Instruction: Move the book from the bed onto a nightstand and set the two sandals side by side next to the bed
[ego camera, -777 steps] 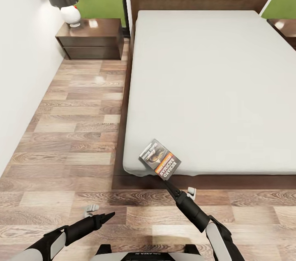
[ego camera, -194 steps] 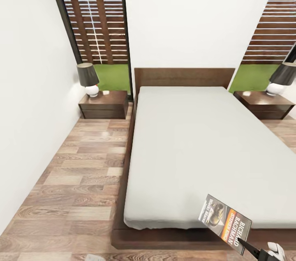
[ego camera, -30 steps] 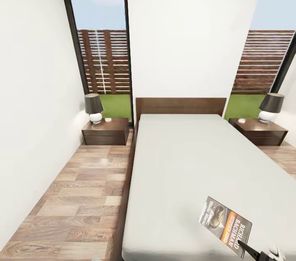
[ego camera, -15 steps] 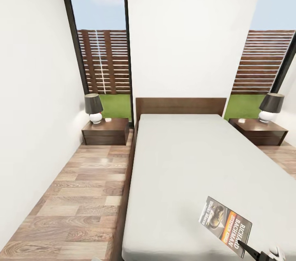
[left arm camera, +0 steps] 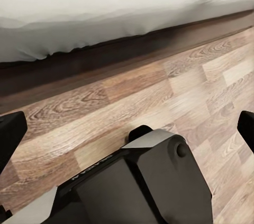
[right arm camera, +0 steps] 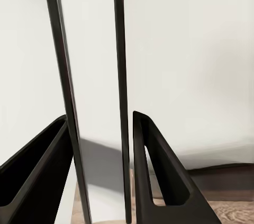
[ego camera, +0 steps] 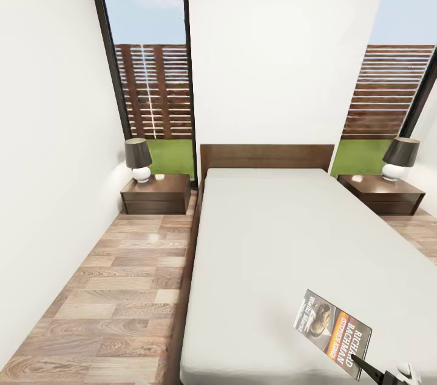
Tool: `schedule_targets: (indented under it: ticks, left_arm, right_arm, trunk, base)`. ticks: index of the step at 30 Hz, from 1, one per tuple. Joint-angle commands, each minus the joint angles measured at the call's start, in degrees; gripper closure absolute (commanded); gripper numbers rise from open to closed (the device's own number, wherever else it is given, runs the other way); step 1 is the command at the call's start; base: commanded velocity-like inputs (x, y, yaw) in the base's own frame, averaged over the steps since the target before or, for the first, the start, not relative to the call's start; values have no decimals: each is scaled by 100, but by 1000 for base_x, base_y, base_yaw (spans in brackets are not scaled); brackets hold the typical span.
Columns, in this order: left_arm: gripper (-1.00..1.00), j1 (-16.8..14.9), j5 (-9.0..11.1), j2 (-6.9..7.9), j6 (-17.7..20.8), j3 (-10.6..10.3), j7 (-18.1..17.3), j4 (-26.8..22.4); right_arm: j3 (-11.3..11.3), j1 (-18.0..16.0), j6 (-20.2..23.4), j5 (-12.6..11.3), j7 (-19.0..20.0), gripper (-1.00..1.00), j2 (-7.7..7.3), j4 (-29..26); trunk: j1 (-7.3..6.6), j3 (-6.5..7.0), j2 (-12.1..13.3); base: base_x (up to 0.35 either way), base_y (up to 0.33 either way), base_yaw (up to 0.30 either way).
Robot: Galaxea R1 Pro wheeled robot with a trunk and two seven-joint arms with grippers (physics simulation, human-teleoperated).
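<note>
The book (ego camera: pixel 332 325), dark with an orange band and white lettering, is held tilted over the near right part of the bed (ego camera: pixel 285 233). My right gripper (ego camera: pixel 363 367) is shut on its lower corner. In the right wrist view the book (right arm camera: pixel 92 75) stands edge-on between the two dark fingers (right arm camera: pixel 159 181) of the right gripper (right arm camera: pixel 100 119). My left gripper (left arm camera: pixel 127 128) is open, low over the floor beside the bed frame (left arm camera: pixel 106 60), with nothing between its fingers. One nightstand (ego camera: pixel 156 193) stands left of the headboard, another nightstand (ego camera: pixel 381 194) to its right. The sandals are out of view.
Each nightstand carries a lamp with a dark shade, the left lamp (ego camera: pixel 138 159) and the right lamp (ego camera: pixel 400 157). A white wall (ego camera: pixel 42 160) runs along the left of a wood-plank floor strip (ego camera: pixel 115 288). Tall windows (ego camera: pixel 149 63) flank the wall behind the bed.
Nothing has moved over the last second. Since the older frames the head view has tilted up to show the far wall, and the book stays in my right gripper.
</note>
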Motion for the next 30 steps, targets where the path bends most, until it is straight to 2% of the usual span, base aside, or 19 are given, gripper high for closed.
schedule_targets:
  ticks: [1, 18, 30]
  left_arm:
    - [-100, -6, -61, 0, -40, 34, -7, 2]
    - [-100, -7, -61, -5, -40, 34, -7, 2]
    - [-100, -4, -61, 1, -40, 34, -7, 2]
  right_arm:
    - [15, -5, 55, -51, 19, 100, -2, 4]
    - [12, -5, 55, -49, 19, 100, -2, 4]
    - [19, -5, 55, -53, 19, 100, -2, 4]
  trunk:
    - [4, -9, -13]
    - [4, 136, -13]
    - [4, 153, -13]
  base:
    - [0, 0, 0]
    - [0, 0, 0]
    - [0, 0, 10]
